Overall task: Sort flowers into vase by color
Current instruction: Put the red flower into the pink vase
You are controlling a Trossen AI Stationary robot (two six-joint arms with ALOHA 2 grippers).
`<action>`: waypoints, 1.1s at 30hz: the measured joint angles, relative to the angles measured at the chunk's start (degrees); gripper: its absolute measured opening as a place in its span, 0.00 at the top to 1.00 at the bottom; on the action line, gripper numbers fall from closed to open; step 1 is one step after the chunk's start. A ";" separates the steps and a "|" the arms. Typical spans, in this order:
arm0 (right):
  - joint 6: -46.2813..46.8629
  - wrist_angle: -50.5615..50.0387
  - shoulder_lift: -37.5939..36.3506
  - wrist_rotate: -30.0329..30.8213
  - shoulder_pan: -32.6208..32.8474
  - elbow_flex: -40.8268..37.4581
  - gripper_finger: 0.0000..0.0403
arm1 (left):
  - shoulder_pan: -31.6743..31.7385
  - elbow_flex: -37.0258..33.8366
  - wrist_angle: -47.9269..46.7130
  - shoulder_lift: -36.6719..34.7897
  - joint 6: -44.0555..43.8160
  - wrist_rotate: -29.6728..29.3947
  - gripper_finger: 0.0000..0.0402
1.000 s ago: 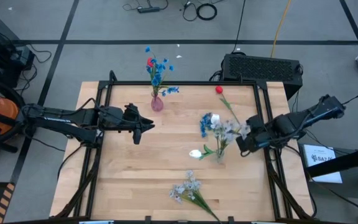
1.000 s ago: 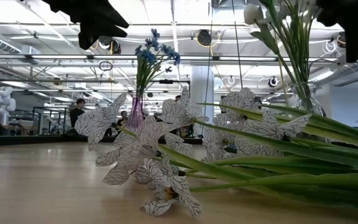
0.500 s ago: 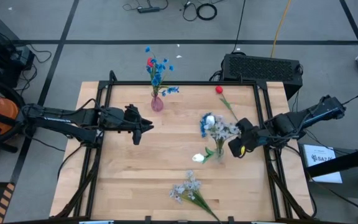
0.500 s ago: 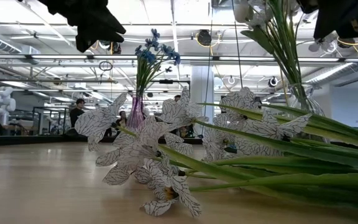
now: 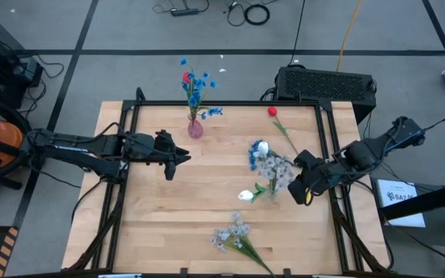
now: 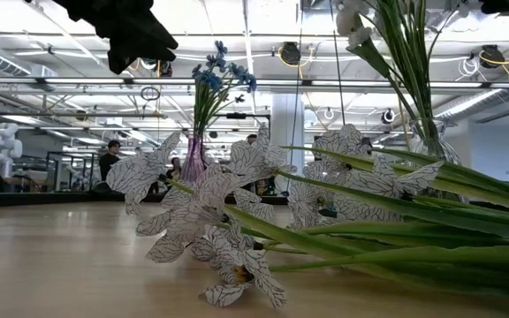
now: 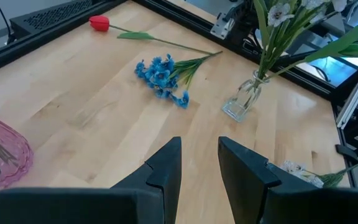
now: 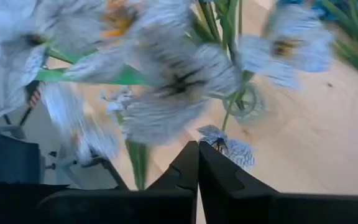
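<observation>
A pink vase (image 5: 195,128) at the far middle holds blue sprays and a red bloom. A clear vase (image 7: 243,101) right of centre holds white tulips and pale sprays (image 5: 278,164). A red tulip (image 5: 272,112), a blue spray (image 5: 254,155) and a pale lavender-white spray (image 5: 233,234) lie flat on the table. My right gripper (image 8: 197,150) is shut and hangs above the table just right of the clear vase's blooms. My left gripper (image 7: 199,146) stands open in the air at left centre, holding nothing.
A black frame (image 5: 230,103) runs round the wooden table top. A black box (image 5: 327,82) stands behind the far right corner. The pale spray's stems (image 6: 387,256) stretch across the near right. Bare wood lies between the two vases and at the near left.
My right gripper has risen from beside the clear vase's blooms and drawn a little toward the near edge, tipping as it went; it has left the top of the low view. The stems in the clear vase have swayed slightly.
</observation>
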 joint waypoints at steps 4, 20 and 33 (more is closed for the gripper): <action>0.68 -1.51 0.33 -0.42 0.63 1.10 1.00 | 0.00 0.00 -0.01 0.00 0.34 0.00 0.72; -3.39 1.24 -0.65 -1.63 1.04 1.10 0.82 | 0.00 0.00 0.00 0.00 1.46 -0.22 0.72; 4.74 -6.46 -4.39 -12.83 1.04 1.08 0.71 | 0.00 0.00 -0.02 0.02 1.35 1.69 0.72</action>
